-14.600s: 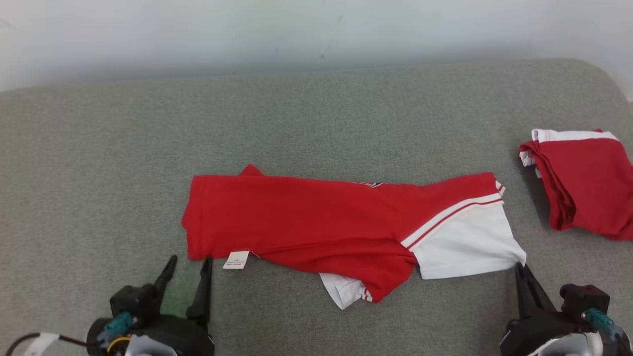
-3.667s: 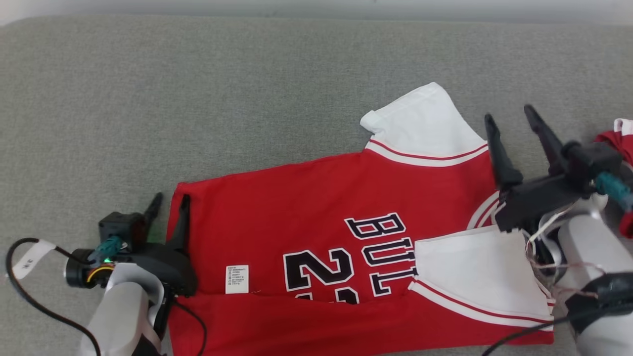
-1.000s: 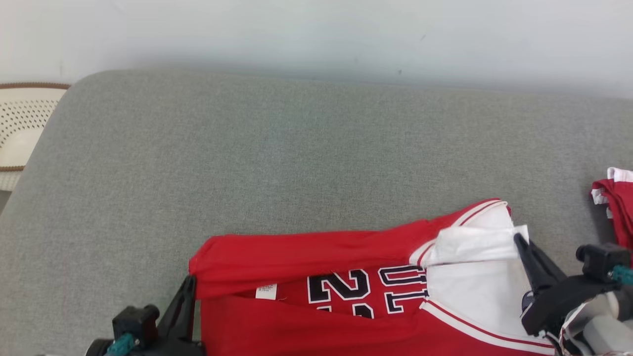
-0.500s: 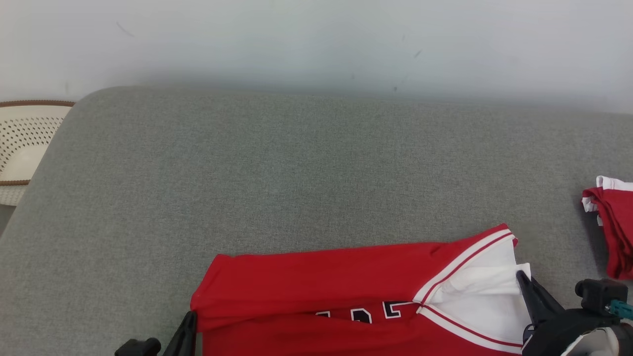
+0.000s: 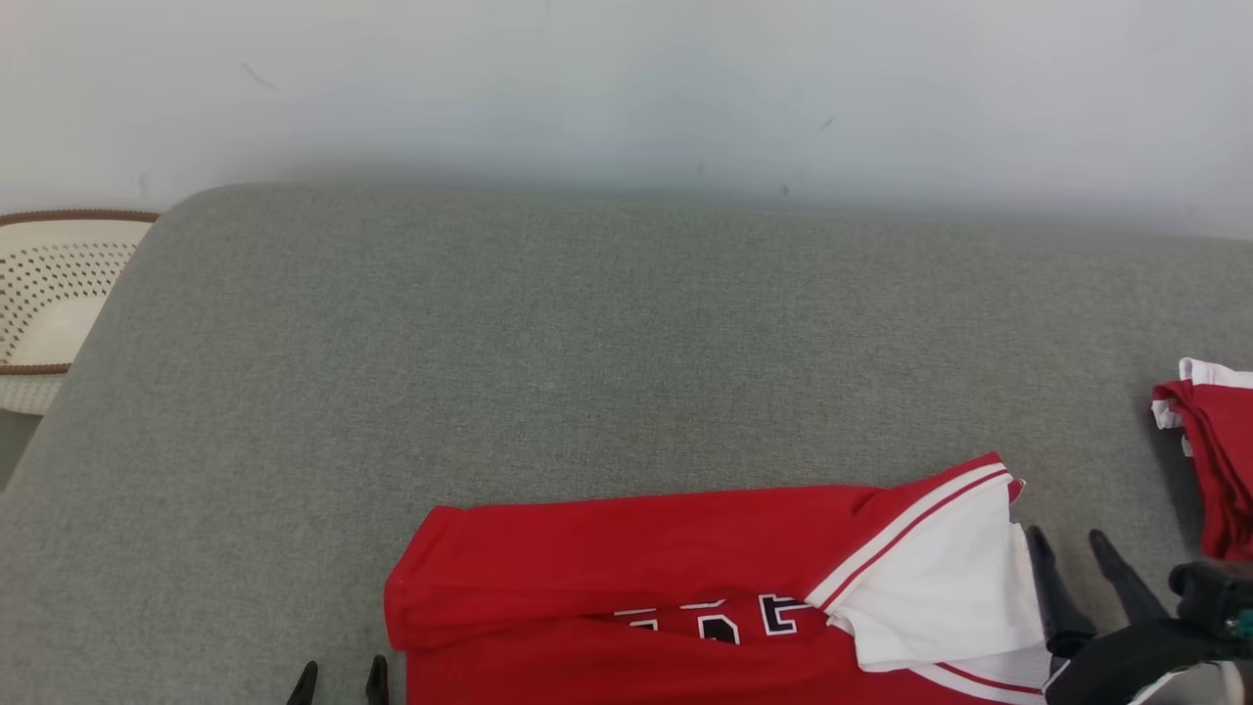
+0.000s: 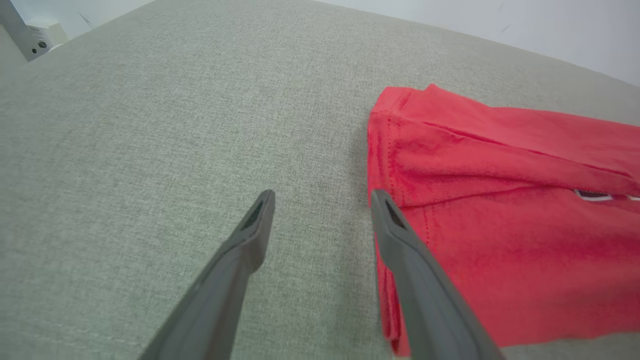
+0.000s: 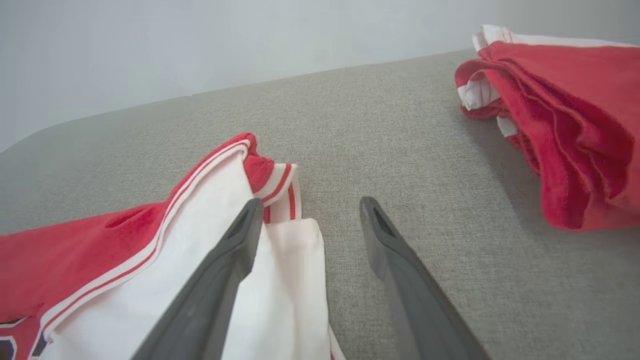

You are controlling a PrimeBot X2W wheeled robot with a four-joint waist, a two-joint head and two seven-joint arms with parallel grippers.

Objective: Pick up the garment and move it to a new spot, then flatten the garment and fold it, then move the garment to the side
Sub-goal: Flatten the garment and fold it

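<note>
The garment [image 5: 626, 558] is a red jersey with white sleeves and black lettering, lying folded lengthwise on the grey cushion near the bottom of the head view. Its far half is laid over the near half, with a strip of lettering showing at the fold. My left gripper [image 5: 339, 678] is open just left of the garment's red left edge [image 6: 395, 150], holding nothing. My right gripper [image 5: 1075, 550] is open beside the white sleeve [image 7: 280, 280], its left finger over the sleeve's edge and nothing between the fingers.
A second folded red and white garment [image 5: 1209, 450] lies at the right edge of the cushion [image 5: 587, 333]. A perforated white basket [image 5: 49, 294] stands off the cushion's left end. A pale wall runs behind.
Both grippers have opened and let go of the garment's far edge, which now lies folded over the near half. The left one has drawn back towards me. The head view has tilted slightly.
</note>
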